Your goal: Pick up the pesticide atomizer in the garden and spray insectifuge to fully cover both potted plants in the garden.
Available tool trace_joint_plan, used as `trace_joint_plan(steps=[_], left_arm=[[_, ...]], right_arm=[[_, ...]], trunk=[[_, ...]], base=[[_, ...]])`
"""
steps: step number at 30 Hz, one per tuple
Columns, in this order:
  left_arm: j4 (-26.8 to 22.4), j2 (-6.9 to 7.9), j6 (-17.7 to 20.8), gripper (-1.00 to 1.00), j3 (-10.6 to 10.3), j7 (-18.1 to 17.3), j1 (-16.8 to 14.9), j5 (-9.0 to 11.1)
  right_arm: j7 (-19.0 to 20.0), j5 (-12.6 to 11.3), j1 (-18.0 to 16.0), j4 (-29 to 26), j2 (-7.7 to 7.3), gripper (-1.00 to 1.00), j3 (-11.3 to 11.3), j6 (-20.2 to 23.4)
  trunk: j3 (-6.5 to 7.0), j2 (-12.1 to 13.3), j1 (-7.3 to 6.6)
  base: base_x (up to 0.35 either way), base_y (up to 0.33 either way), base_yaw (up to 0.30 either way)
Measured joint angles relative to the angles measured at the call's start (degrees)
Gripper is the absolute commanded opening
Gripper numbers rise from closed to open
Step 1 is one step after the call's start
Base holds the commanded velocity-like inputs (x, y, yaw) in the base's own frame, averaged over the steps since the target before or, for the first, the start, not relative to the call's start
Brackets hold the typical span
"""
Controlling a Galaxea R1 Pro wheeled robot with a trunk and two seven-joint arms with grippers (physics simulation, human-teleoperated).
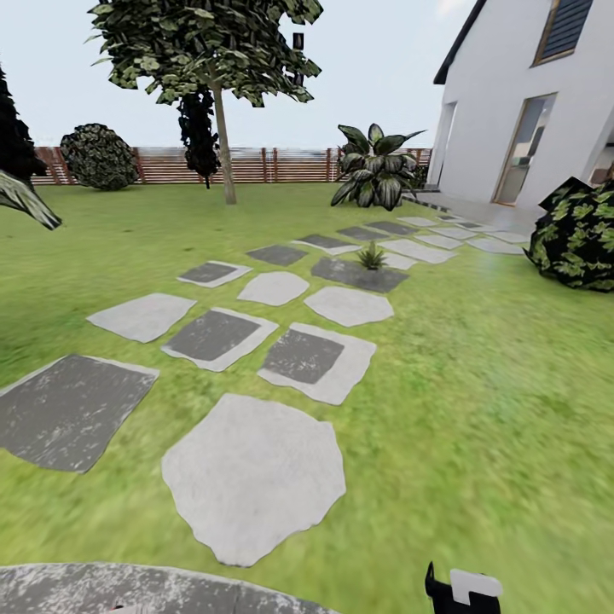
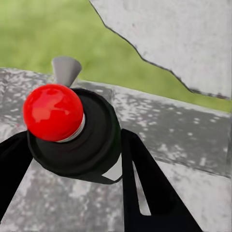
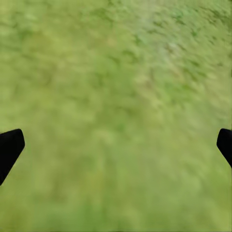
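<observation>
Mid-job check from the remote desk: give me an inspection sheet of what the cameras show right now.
Surface: green lawn with grey stepping stones leading toward the house.
Job's things: pesticide atomizer, red-topped, between the left gripper fingers; one small potted plant among the far stones.
Clutter: nothing seen.
Grippers: left shut on the atomizer; right gripper open over bare grass.
Cables: nothing seen.
Surroundings: tree, brown slatted fence, big leafy shrub, dark bush.
</observation>
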Motion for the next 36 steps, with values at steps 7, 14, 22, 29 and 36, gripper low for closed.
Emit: trace_joint_plan(steps=[7,14,22,29,36], left_arm=[[0.0,0.0,0.0,-1.0,0.0,0.0,0.0,0.0],[0.0,0.0,0.0,-1.0,0.0,0.0,0.0,0.0],[0.0,-0.02,0.0,-1.0,0.0,0.0,0.0,0.0],[0.0,0.01,0.0,-1.0,0.0,0.0,0.0,0.0],[0.0,-0.01,0.0,-1.0,0.0,0.0,0.0,0.0]], right_arm=[[0.0,0.0,0.0,0.0,0.0,1.0,0.0,0.0],[-0.1,0.0,0.0,0.0,0.0,1.0,0.0,0.0],[-0.1,0.0,0.0,0.0,0.0,1.0,0.0,0.0],[-0.1,0.0,0.0,0.0,0.0,1.0,0.0,0.0],[0.0,0.0,0.0,0.0,0.0,1.0,0.0,0.0]], trunk=[[0.0,0.0,0.0],[0.0,0.0,0.0],[0.0,0.0,0.0],[0.0,0.0,0.0],[0.0,0.0,0.0]], base=[[0.34,0.0,0.0],[0.34,0.0,0.0],[0.34,0.0,-0.002],[0.34,0.0,-0.216],[0.34,0.0,-0.264]])
